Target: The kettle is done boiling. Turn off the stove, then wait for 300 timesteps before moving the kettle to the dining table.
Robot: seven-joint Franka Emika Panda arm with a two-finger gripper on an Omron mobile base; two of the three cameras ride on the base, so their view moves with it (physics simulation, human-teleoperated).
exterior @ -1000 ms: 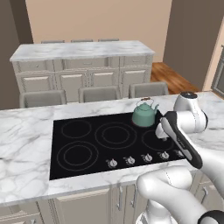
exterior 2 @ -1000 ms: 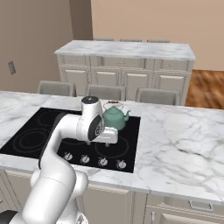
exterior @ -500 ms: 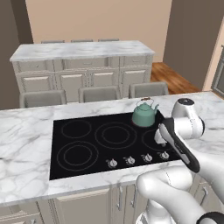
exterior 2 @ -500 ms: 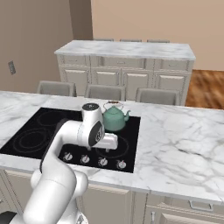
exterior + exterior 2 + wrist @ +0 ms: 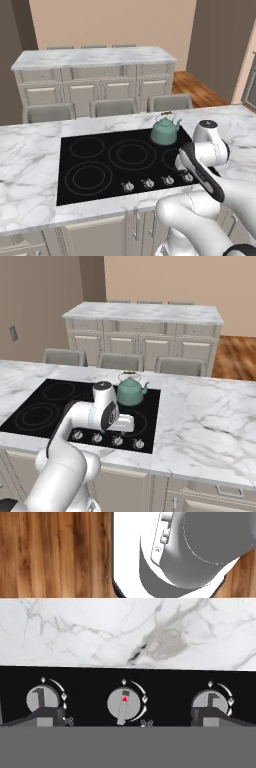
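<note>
Left base view: kettle (image 5: 165, 130) sits on stove (image 5: 90, 170), lid on.

**What the views hide or cut off**

In the left base view the arm's wrist covers the stove's (image 5: 100, 165) right end and the last knob. In the right base view the hand hides the gripper fingers. In the hand view the fingertips (image 5: 44, 716) cover the lower halves of the outer knobs; knob markings are visible.

Teal-green kettle (image 5: 165, 131) on black glass stove (image 5: 100, 167) with silver knobs (image 5: 124, 704), white grey-veined marble counter (image 5: 200, 421).
</note>
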